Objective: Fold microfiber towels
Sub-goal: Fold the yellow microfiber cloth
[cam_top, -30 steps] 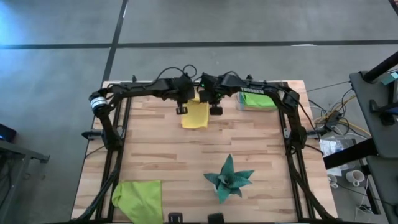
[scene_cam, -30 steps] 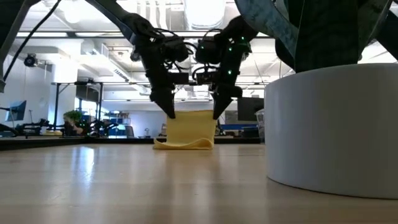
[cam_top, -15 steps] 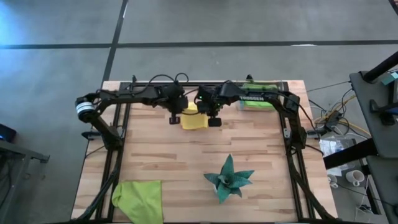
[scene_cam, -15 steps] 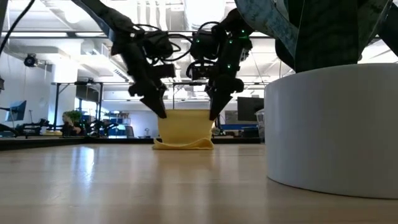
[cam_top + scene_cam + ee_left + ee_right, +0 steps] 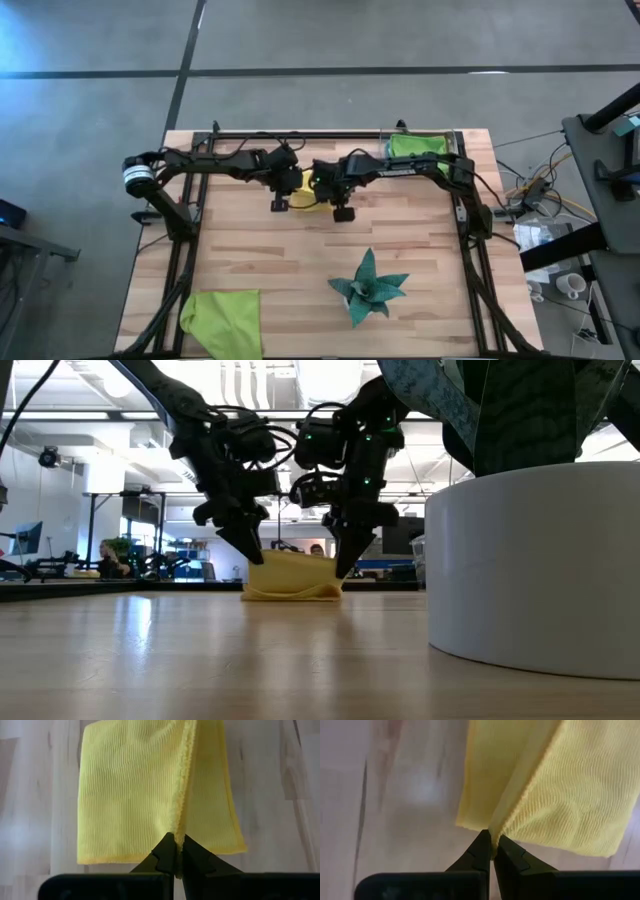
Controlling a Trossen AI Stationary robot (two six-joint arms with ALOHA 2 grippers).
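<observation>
- Two hands pinch one yellow towel at the bench's far middle.
- Left hand clamps one edge.
- Right hand clamps the other.
- Towel sags between them, touching the bench.

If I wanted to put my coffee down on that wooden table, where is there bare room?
Bare wood lies between the lime green towel at the near-left corner and the dark teal spiky star-shaped object, and across the middle. It is crowded at the far edge: left gripper and right gripper pinch the yellow towel.
</observation>
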